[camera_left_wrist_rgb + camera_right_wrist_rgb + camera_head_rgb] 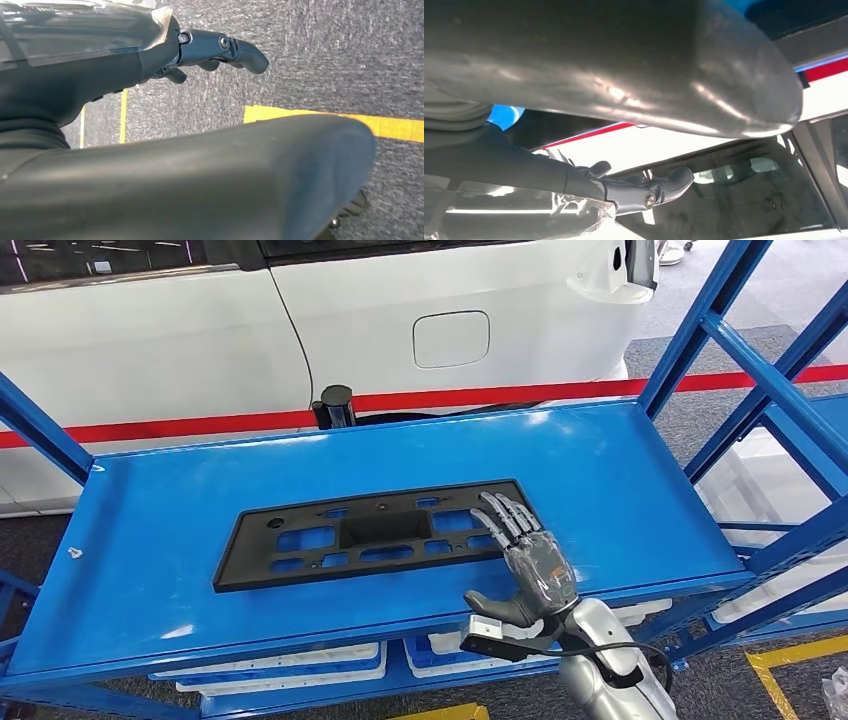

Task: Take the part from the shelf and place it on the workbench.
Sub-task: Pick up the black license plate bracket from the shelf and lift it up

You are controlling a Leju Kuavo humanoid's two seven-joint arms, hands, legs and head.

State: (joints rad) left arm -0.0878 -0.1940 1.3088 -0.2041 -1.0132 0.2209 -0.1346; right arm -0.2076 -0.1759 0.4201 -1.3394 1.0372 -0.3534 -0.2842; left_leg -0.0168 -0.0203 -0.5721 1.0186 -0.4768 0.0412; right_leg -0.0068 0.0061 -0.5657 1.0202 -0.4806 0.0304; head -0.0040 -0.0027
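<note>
Looking down from the robot's head, the black plastic part [375,535] lies flat on the blue shelf [620,470], roughly in the middle of the deck, so nothing has been lifted yet. The right hand [525,555] reaches in from below with its fingers [503,518] stretched out straight and a little apart, their tips lying over the near right end of the part; whether they press on it or hover just above I cannot tell, but nothing is gripped and the hand is spread flat with the thumb sticking out to the side. Behind the shelf stands a white car [300,330] with a red barrier belt strung in front of it. Turning to the left wrist camera, the left hand [220,50] hangs over grey carpet with yellow floor tape [390,127], its dark fingers loosely bent and holding nothing, so this arm seems to be idle at the robot's side. From the right wrist camera, the thick thumb of the right hand runs across the picture and the darker fingers [644,187] point out ahead towards the car, with a patch of the blue shelf close beside the palm; nothing sits inside the grasp. No workbench can be made out. By my reckoning the job is barely begun: the reach is made, while the grasp, the lift, the carry and the setting down are all left.
</note>
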